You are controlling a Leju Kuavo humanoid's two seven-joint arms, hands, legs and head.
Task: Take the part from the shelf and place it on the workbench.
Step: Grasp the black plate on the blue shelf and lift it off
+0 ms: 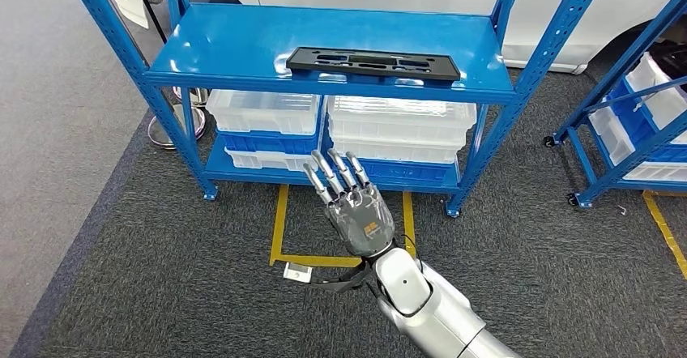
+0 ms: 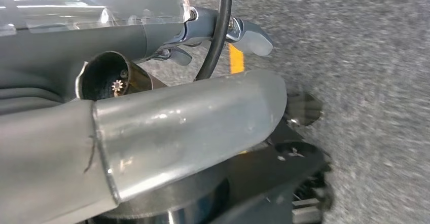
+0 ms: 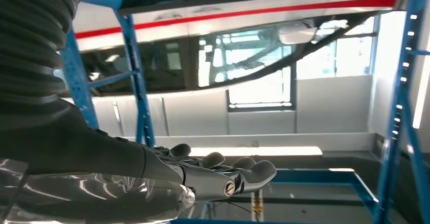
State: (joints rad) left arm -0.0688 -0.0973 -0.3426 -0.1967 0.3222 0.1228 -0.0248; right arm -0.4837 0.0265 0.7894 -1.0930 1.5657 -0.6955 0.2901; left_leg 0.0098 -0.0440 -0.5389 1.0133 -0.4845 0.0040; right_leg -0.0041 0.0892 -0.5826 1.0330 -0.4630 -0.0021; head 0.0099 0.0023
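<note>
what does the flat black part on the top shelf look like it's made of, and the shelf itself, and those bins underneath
The black part looks like matte molded plastic: dull surface, cut-out slots. The shelf looks like blue painted steel: glossy reflections, punched uprights. The bins below look like translucent white plastic, stacked on blue ones, which are probably plastic too.

Empty right hand (image 3: 203, 176) before blue shelf (image 3: 137, 97)

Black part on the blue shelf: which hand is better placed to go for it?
Right. The right hand is raised in front of the shelf, fingers apart and empty, higher than the black part. The left hand hangs toward the carpet.
</note>
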